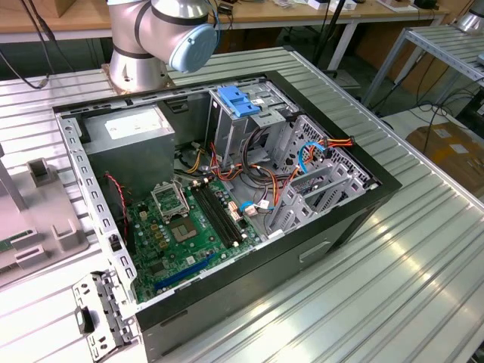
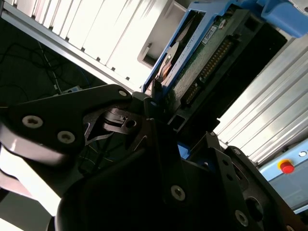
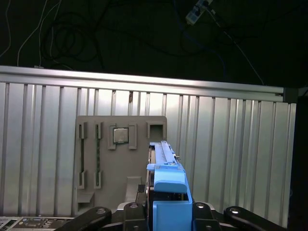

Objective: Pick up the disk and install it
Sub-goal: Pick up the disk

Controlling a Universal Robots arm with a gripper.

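The disk sits edge-on in my gripper; its blue plastic side rail faces the first wrist camera and its thin metal edge runs away from it. In the second wrist view the disk shows its green circuit board, a black pin connector and a blue rail, with the black fingers closed against its end. It hangs above the ribbed metal table, over a grey fixture plate. In the exterior view the open computer case lies on the table, with a metal drive cage towards that view's right.
The arm's base stands behind the case. Inside lie a grey power supply, a green motherboard, loose cables and a blue latch piece. The grey fixture plate at the exterior view's left holds a processor chip.
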